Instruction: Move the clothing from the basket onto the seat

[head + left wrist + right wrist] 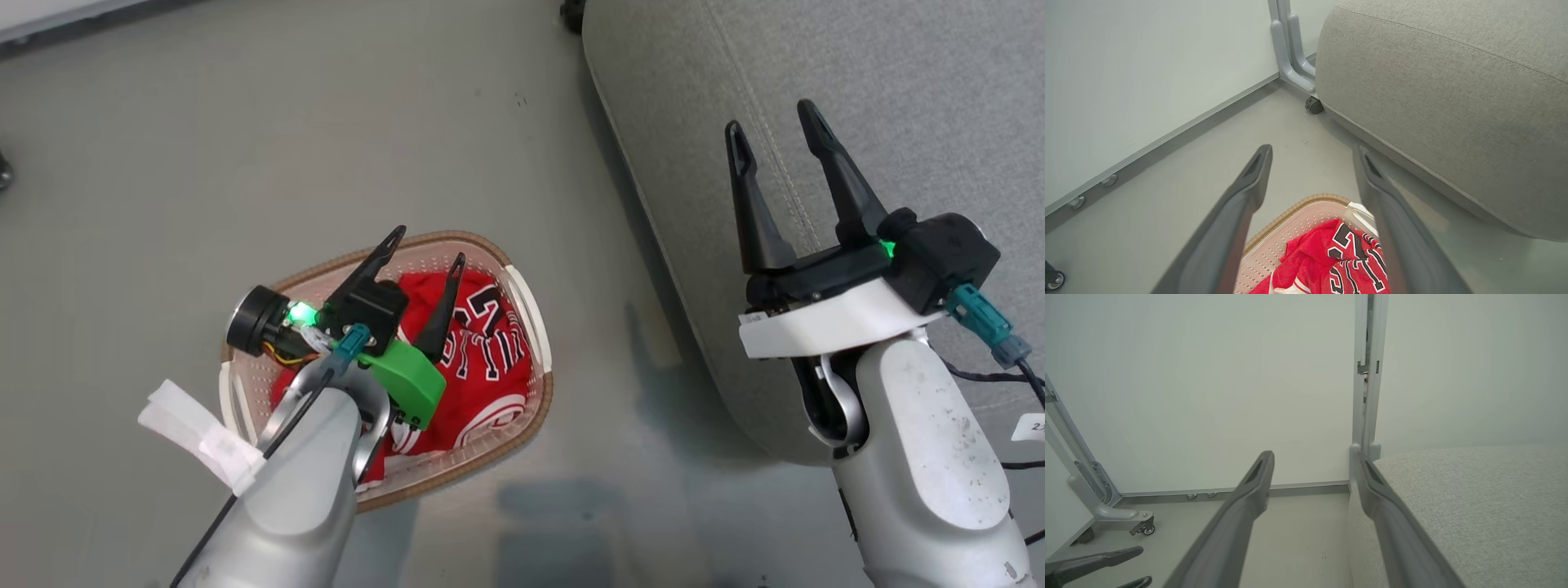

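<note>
Open left hand [430,245] hovers over red clothing [490,359] in basket [488,242] on floor [245,122]; open right hand [771,118] above grey seat [914,73] edge, both empty.

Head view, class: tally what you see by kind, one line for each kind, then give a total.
grippers: 2, the left gripper and the right gripper
basket: 1
seat: 1
clothing: 1 red heap; its pieces cannot be told apart
total: 5
</note>
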Motion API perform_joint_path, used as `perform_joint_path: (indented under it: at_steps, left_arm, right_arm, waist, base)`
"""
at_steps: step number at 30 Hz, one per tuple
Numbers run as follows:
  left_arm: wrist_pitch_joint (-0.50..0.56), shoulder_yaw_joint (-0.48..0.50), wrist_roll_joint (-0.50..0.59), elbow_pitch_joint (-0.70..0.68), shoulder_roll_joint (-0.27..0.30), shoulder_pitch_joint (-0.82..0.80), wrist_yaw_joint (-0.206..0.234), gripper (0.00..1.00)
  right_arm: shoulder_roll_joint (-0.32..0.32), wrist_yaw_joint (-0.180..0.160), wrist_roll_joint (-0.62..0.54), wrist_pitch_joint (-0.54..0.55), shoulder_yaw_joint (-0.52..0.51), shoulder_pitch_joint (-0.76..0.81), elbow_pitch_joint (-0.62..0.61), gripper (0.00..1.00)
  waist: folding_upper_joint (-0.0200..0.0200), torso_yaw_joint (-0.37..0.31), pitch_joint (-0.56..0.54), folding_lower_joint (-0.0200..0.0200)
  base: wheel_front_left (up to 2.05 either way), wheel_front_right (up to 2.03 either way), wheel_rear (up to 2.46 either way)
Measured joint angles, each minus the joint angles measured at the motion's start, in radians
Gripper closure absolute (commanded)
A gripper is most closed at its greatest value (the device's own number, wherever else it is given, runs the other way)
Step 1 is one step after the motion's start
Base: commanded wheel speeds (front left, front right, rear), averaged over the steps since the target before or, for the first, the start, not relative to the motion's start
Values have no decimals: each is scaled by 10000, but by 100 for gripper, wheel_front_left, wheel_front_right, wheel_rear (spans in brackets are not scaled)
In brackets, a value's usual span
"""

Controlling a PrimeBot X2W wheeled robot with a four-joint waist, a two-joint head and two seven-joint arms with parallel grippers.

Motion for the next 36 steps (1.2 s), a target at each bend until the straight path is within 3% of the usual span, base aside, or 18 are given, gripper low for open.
perform_joint_path:
  at_steps: [19, 36]
  left_arm:
    - [0, -1910, -364, 2790, 257, -2199, -42, 0]
    - [-2, -3971, -1093, 4922, 280, -3522, -42, 0]
  right_arm:
    - [2, 0, 115, 0, 265, -928, -548, 0]
    - [4, 0, 211, 0, 370, -1383, -907, 0]
  waist:
    - [0, -855, 2728, 0]
    - [0, -1146, 4320, 0]
  base:
    - [0, 0, 0]
    - [0, 0, 0]
